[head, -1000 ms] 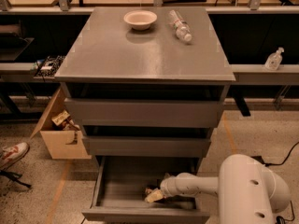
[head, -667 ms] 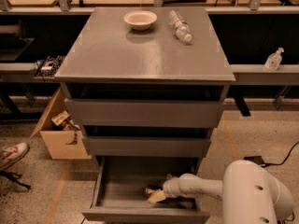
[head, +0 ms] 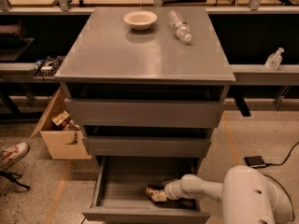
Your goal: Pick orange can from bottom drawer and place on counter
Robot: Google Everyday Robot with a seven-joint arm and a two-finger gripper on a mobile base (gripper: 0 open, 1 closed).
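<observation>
- Counter (head: pixel 140 55): grey glossy slab, well above the gripper (head: pixel 162 195); carries a pale bowl (head: pixel 140 19) and a clear bottle (head: pixel 180 26) lying on its side.
- Room: speckled floor (head: pixel 42 190); open cardboard box (head: pixel 60 141) to the gripper's left.
- Gripper: inside the pulled-out bottom drawer (head: pixel 145 215), against the orange can (head: pixel 152 192) on the drawer floor; whether it is gripping cannot be told.
- Against the earlier frame: gripper slightly lower and closing, can unmoved.

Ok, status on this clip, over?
Gripper in the bottom drawer, at the orange can. Can not out yet. Counter holds bowl and bottle.
</observation>
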